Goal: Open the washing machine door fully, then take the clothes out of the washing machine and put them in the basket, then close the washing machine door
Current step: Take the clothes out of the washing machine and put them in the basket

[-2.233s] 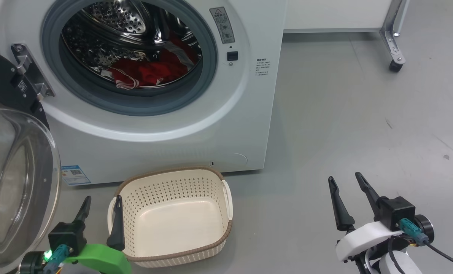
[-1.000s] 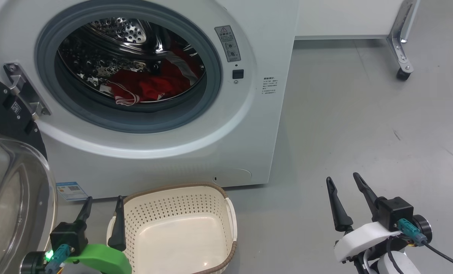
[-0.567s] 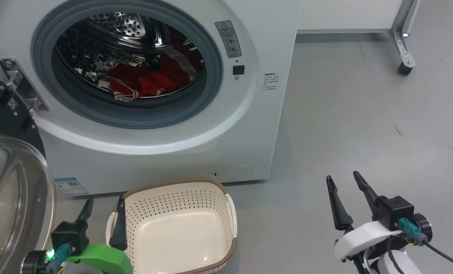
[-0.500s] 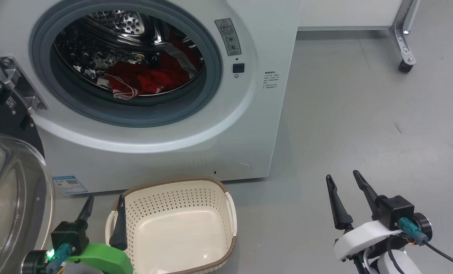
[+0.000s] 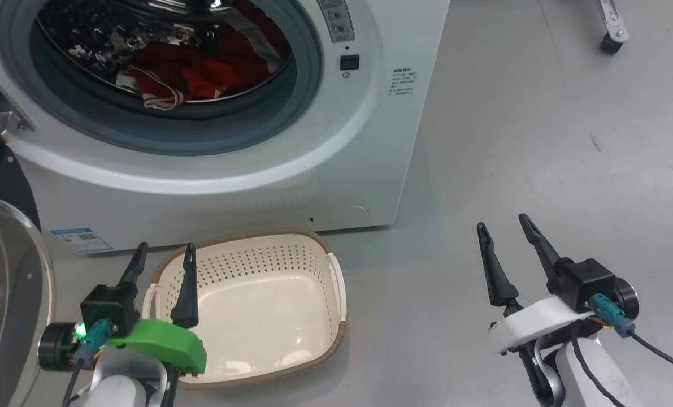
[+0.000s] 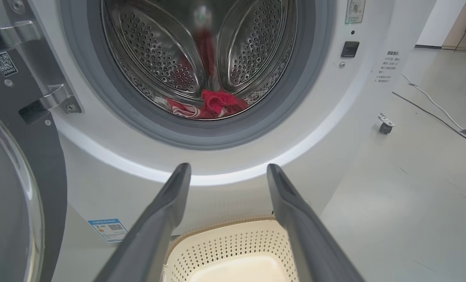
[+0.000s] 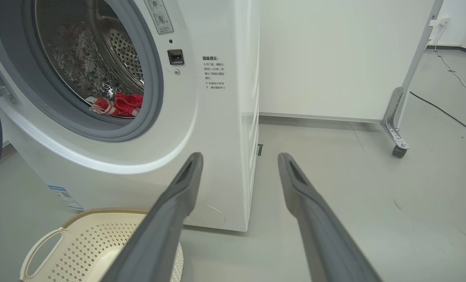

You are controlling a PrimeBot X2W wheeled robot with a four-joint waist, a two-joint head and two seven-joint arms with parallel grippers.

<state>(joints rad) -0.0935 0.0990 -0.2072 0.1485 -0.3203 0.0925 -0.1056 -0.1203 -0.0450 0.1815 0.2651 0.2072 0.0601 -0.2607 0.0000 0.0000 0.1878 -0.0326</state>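
- Standing open at the far left edge: the washing machine door [image 5: 0,282].
- Lower left: left gripper [image 5: 165,249], fingers spread, holding nothing.
- Upper left: the clothes [image 5: 200,70] lie inside the washing machine [image 5: 291,158] (red, with white trim).
- Lower centre: the basket [image 5: 257,233] on the floor, just before the machine.
- Lower right: right gripper [image 5: 501,223], fingers spread, holding nothing.

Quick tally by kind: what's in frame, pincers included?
Washing machine: 1
Door, open: 1
Basket, empty: 1
Red garment, in drum: 1
Pincers: 2, left pincer and right pincer, both open
Total: 6
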